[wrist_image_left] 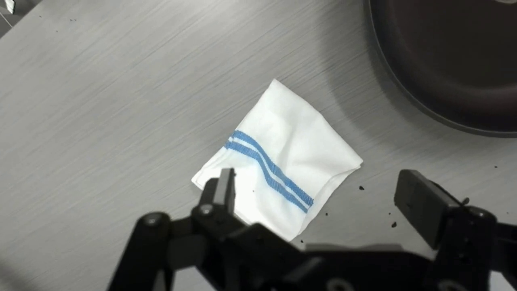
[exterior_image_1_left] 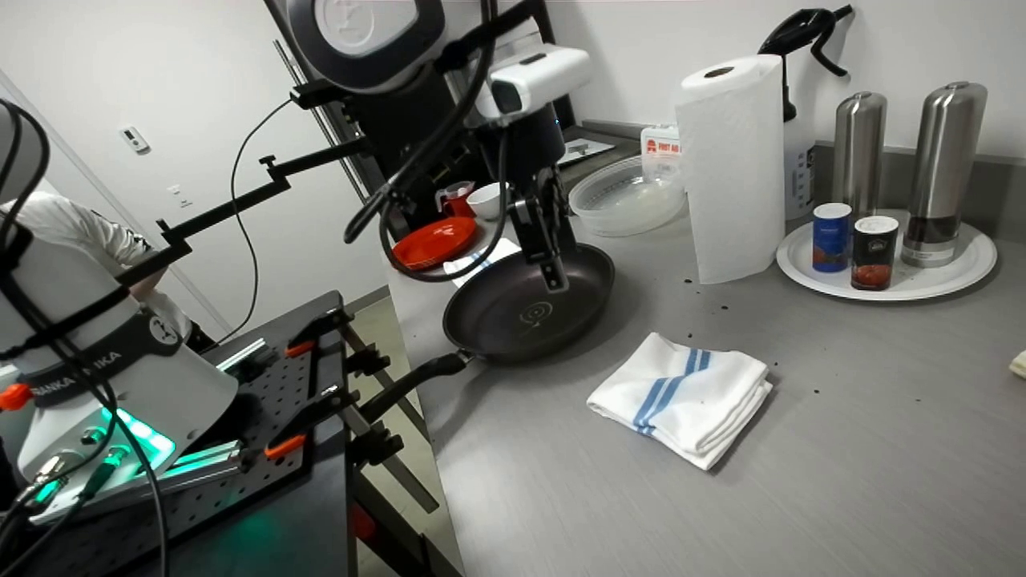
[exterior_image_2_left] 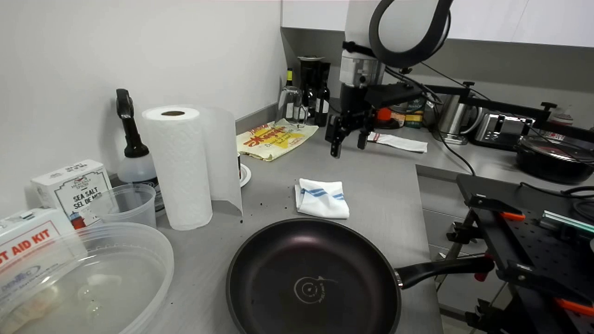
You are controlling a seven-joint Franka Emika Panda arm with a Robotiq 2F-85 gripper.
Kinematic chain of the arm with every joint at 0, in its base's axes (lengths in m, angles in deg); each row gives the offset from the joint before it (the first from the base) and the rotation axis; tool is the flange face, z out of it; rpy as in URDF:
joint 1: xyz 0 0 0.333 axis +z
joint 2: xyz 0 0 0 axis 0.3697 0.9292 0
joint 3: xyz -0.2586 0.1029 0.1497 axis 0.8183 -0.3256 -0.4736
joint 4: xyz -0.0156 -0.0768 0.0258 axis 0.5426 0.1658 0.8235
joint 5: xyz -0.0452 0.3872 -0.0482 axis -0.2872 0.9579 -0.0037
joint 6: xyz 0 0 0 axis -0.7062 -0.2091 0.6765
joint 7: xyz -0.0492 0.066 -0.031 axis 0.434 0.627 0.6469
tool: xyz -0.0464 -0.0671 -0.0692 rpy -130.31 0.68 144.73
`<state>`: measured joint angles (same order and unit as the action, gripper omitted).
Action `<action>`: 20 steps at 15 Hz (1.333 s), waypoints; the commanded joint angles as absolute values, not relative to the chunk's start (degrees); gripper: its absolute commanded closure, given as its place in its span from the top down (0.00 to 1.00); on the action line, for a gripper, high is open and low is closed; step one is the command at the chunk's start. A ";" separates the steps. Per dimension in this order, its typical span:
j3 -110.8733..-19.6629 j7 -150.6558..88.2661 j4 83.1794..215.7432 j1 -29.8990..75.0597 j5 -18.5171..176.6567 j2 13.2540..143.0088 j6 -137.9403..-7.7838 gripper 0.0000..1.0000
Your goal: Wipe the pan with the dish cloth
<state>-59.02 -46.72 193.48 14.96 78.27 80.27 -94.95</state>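
Hovering, jaws wide apart: gripper (wrist_image_left: 319, 194) at btm of wrist view; folded cloth (wrist_image_left: 284, 151) mid-frame, pan (wrist_image_left: 456, 56) upper rt.

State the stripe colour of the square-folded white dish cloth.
Blue; two stripes cross the cloth, clearest in the wrist view.

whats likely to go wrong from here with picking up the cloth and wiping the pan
The dish cloth lies folded in layers, so the open gripper might pinch only the top one. Dark specks beside it might get carried into the pan. The pan's handle juts past the edge of the counter, so a bump might turn the pan.
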 commanded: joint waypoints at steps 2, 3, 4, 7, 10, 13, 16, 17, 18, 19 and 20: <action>-57.86 -46.78 193.07 17.13 79.82 86.24 -100.28 1.00; -57.86 -46.68 192.78 17.26 80.32 87.67 -101.07 1.00; -57.79 -46.61 192.51 17.42 80.75 88.84 -101.68 1.00; -57.72 -46.40 190.76 17.39 82.39 92.86 -103.27 1.00; -57.51 -46.33 189.12 17.43 83.59 96.16 -104.40 1.00; -57.30 -46.36 187.74 17.63 84.71 98.18 -104.36 1.00; -57.76 -45.97 186.63 17.22 85.74 99.34 -103.92 1.00; -57.89 -45.89 186.33 17.11 86.11 99.68 -103.97 1.00; -57.97 -45.87 186.10 17.05 86.42 99.93 -104.06 1.00; -58.00 -45.88 185.89 17.04 86.67 100.09 -104.04 1.00; -57.75 -46.08 185.67 17.29 86.81 100.32 -103.94 1.00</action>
